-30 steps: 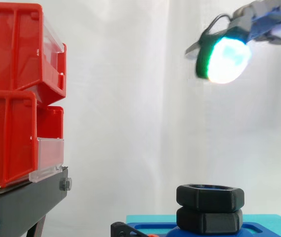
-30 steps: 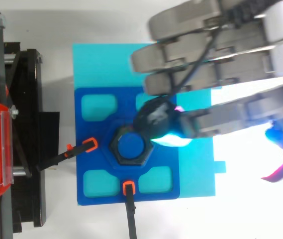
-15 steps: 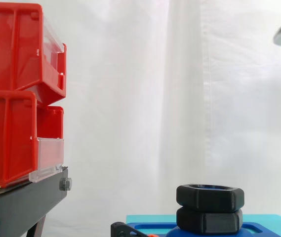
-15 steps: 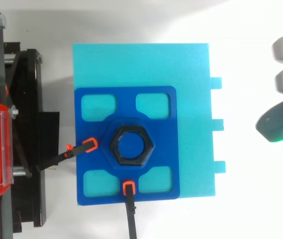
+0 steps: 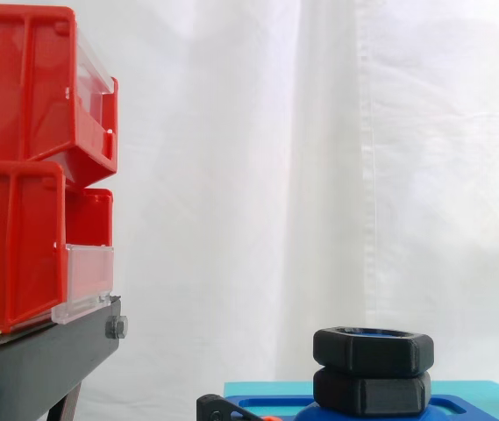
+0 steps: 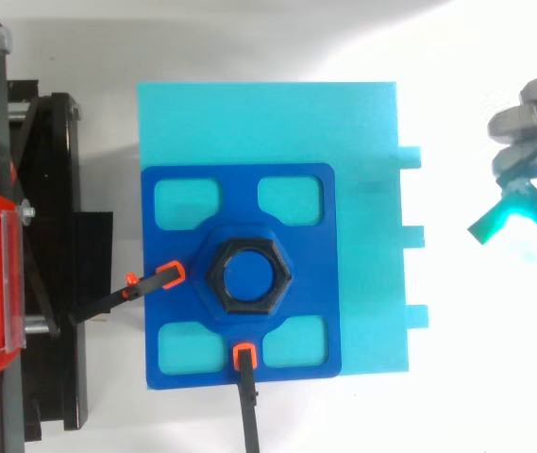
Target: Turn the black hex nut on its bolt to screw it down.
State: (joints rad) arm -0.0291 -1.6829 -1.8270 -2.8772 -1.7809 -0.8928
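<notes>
The nut (image 6: pixel 215 276) sat on its blue bolt (image 6: pixel 248 276) at the middle of the blue plate (image 6: pixel 296 274), which lay on the lower part of a wider cyan base (image 6: pixel 268 123). From above, the hand (image 6: pixel 532 123) was at the right edge of the picture, well apart from the nut, past the right rim of the cyan base and a little higher in the frame than the nut. A cyan glow showed at its lower side. Whether the hand was spread or closed could not be told from what showed of it, and nothing was seen in it.

In the side view the nut (image 5: pixel 372 349) rested directly on a second black hex piece (image 5: pixel 372 392) of the same shape, the two stacked above the blue plate. Two black clamps with orange tips gripped the plate, one (image 6: pixel 155 280) at its left edge and one (image 6: pixel 245 387) at its bottom edge. The red bins (image 5: pixel 21 88) stood on the black stand (image 5: pixel 39 360) to the left, before the white curtain (image 5: pixel 319 175).

A second before, the hand had reached across the base, its glow just at the nut's upper right corner from above and well above the nut from the side. Half a second before, it was already back at the right edge. The nut kept the same height and the same facing throughout.
</notes>
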